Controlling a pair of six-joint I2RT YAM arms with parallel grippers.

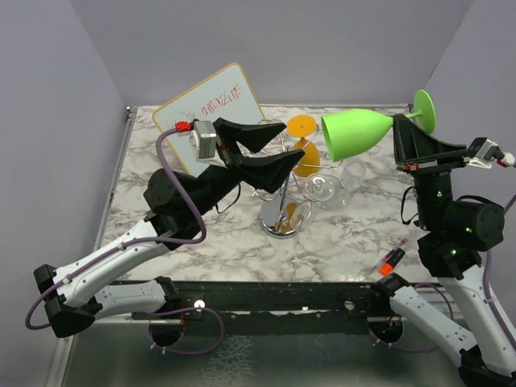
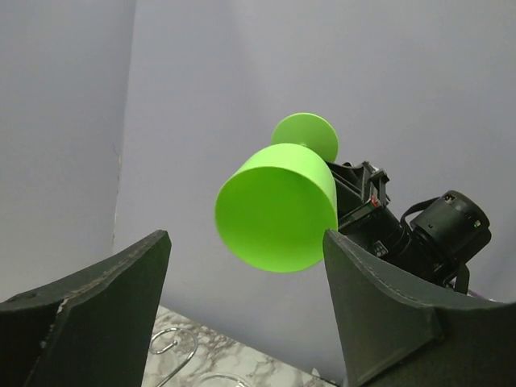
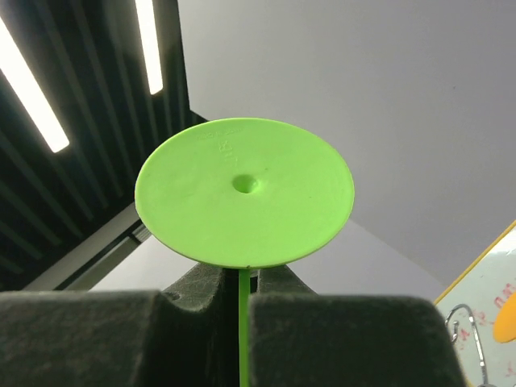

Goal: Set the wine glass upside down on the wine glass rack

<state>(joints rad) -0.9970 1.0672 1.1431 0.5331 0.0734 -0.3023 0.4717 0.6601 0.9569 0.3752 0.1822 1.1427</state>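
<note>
A bright green wine glass (image 1: 355, 133) lies on its side in the air at the right, bowl mouth pointing left, foot (image 3: 242, 193) to the right. My right gripper (image 1: 405, 133) is shut on its thin stem just below the foot, as the right wrist view (image 3: 242, 282) shows. The chrome wire wine glass rack (image 1: 280, 222) stands mid-table with an orange glass (image 1: 303, 129) hanging upside down on it. My left gripper (image 1: 295, 142) is open and empty above the rack, facing the green bowl (image 2: 278, 210); rack scrolls (image 2: 173, 347) show below it.
A small whiteboard (image 1: 214, 109) leans at the back left. A clear glass (image 1: 322, 187) sits by the rack's right side. A small red and black object (image 1: 391, 260) lies near the front right edge. Grey walls enclose the marble table (image 1: 355, 234).
</note>
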